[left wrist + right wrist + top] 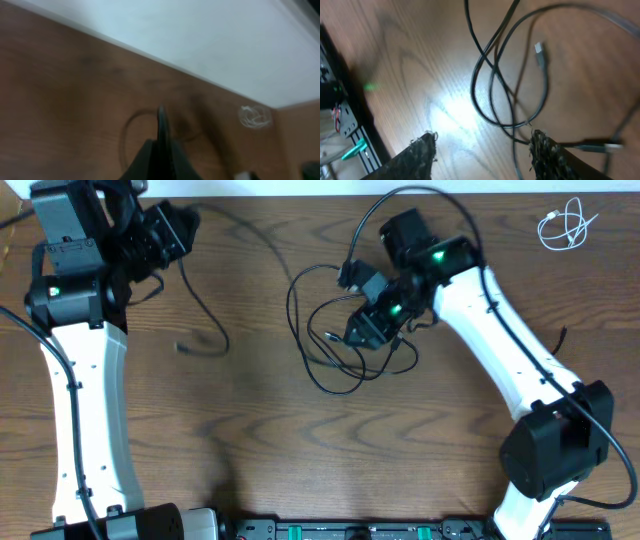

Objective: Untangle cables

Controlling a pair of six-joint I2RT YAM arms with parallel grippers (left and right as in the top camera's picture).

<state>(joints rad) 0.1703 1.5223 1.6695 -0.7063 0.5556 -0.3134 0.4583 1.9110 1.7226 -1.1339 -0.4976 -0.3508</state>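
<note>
Cables point(330, 338), where are they sitting right now? (mika)

Mostly in one black tangle point(487, 54) around the middle of the tabletop point(250, 440), a bit toward the right arm's side. It's loops lying over loops. From the right wrist view you can see a silver plug point(539, 50) inside one loop, and a second plug point(595, 146) lying low on the right. (jo)

And the white cable? (mika)

The white cable point(565, 225) is coiled up on its own in the far right corner of the tabletop, well apart from the tangle. The left wrist view catches it too, but it's blurry. (jo)

What are the right fingers doing? (mika)

The right fingers point(547, 155) are spread wide with nothing between them. They hang just over the near edge of the tangle, and the loops lie on the wood just past the tips. (jo)

Left side? (mika)

The left fingers point(161, 135) are up at the far left and pressed together. A loose black cable point(200, 303) runs from them down onto the tabletop and ends in a small plug well left of the tangle. In the wrist view that thin cord arcs off right at the tips, so it looks pinched, though the picture is pretty soft. (jo)
</note>
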